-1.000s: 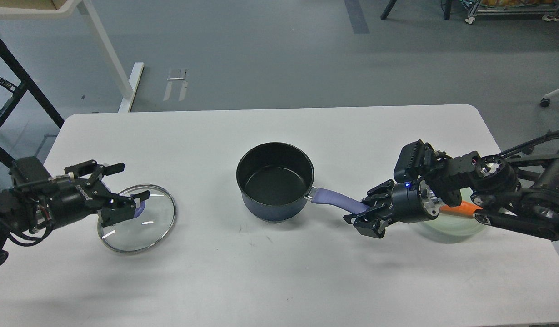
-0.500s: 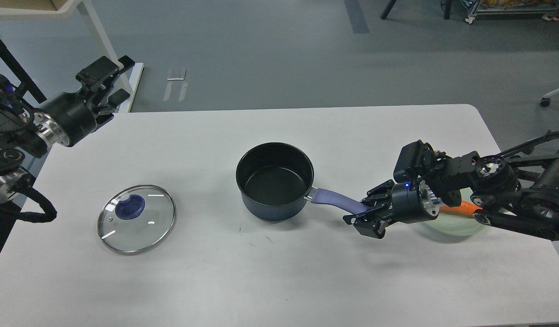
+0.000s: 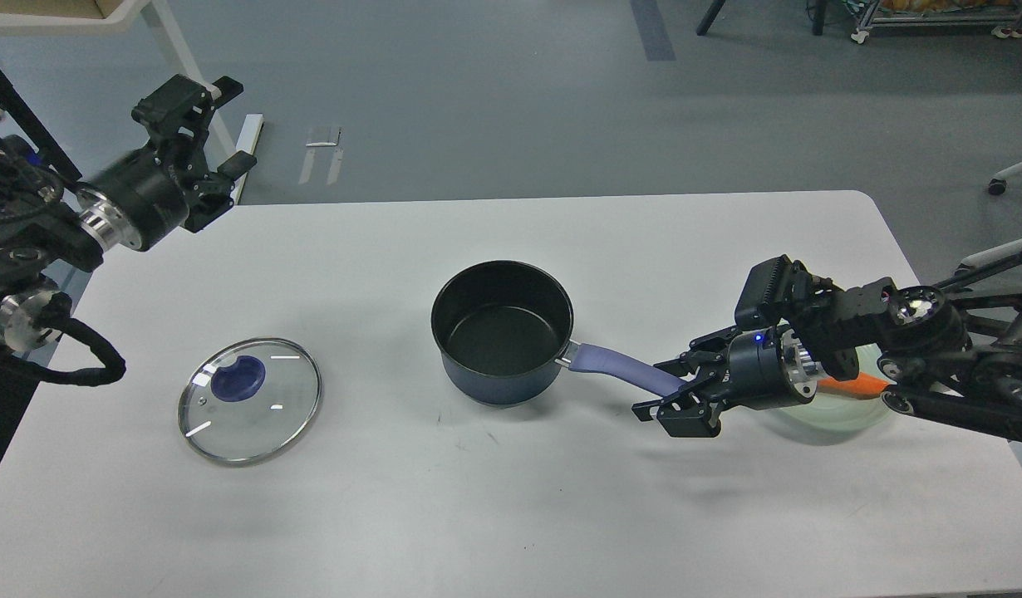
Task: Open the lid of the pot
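The dark navy pot (image 3: 503, 332) stands uncovered at the table's middle, its black inside showing and its purple-blue handle (image 3: 619, 365) pointing right. The glass lid (image 3: 249, 415) with its purple-blue knob (image 3: 238, 378) lies flat on the table to the pot's left, well apart from it. My left gripper (image 3: 220, 124) is open and empty, raised high past the table's far left corner, away from the lid. My right gripper (image 3: 673, 389) is open, with its jaws on either side of the handle's end.
A pale green glass plate (image 3: 852, 415) with a carrot (image 3: 852, 384) sits under my right forearm near the table's right edge. A white table leg (image 3: 191, 83) and a black frame (image 3: 21, 124) stand on the floor beyond the far left corner.
My left gripper has let go of the lid's knob and risen up and back to the far left. The lid stays flat on the table. My right gripper has drawn slightly right along the handle.
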